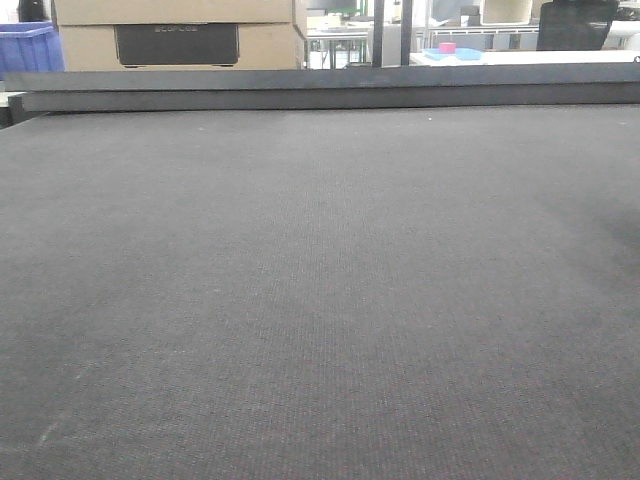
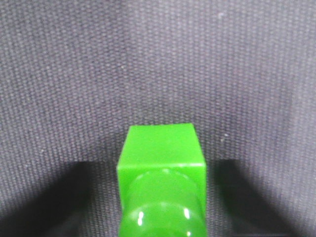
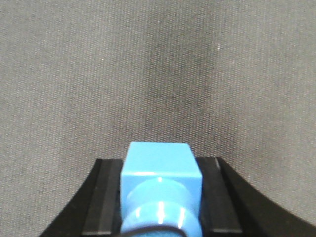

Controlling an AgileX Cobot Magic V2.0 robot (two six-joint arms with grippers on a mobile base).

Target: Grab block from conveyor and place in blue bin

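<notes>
Left pincer (image 2: 160,165) hangs close over the conveyor (image 1: 320,300), with one green square-faced piece (image 2: 161,148) between two dim shapes. Right pincer (image 3: 159,160) also hangs close over the conveyor, its two black fingers (image 3: 109,197) tight beside one blue square-faced piece (image 3: 159,163). For both, I cannot tell whether the piece is a pinched block or part of the pincer, nor whether the jaws are spread or pressed together. In the front view the one conveyor fills the frame up to its single dark rail (image 1: 320,88). Beyond the conveyor's far left corner stands one blue bin (image 1: 28,48), with two stacked cardboard boxes (image 1: 180,30) just beside it. Beyond the conveyor's far right, one small pink thing (image 1: 447,47) sits on one blue dish (image 1: 470,54).
</notes>
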